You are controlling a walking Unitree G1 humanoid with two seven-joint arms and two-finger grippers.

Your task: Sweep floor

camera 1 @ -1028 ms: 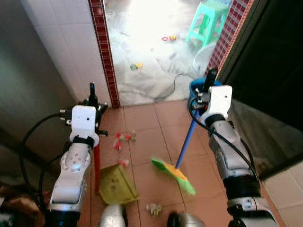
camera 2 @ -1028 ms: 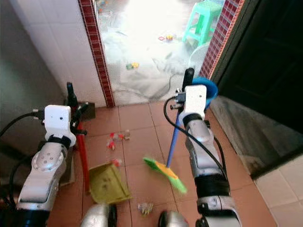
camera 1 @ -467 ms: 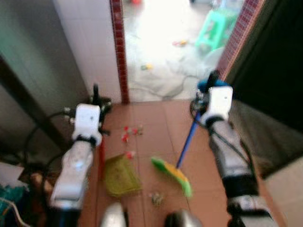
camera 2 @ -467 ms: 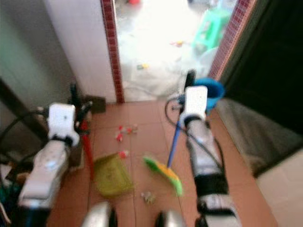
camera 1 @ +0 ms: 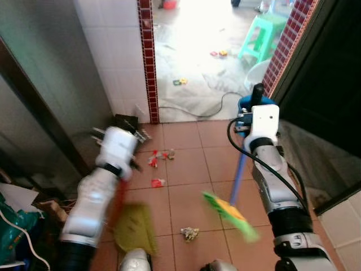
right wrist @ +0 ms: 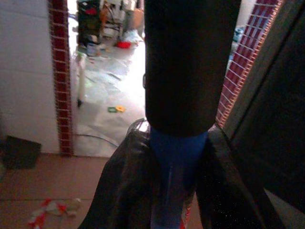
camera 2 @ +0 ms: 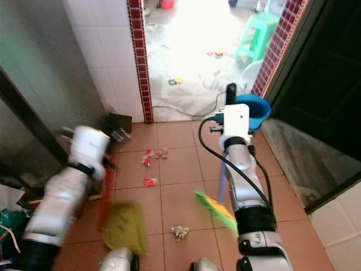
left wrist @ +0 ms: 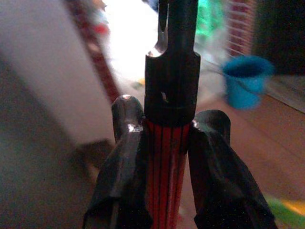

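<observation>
Terracotta tile floor (camera 1: 186, 197). White-tiled wall (camera 1: 115, 51) with red brick edging (camera 1: 148, 56). Sunlit doorway to grey yard floor (camera 1: 197, 56); green stool (camera 1: 262, 35) beyond.

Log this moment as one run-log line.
left gripper: shut on dustpan handle | right gripper: shut on broom handle | litter: on floor

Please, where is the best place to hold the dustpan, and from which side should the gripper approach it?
By the red handle, near its black top end: a slim upright stick that fits between two fingers. The left gripper grips it there from the side, leaving the yellow-green pan low at the floor.
</observation>
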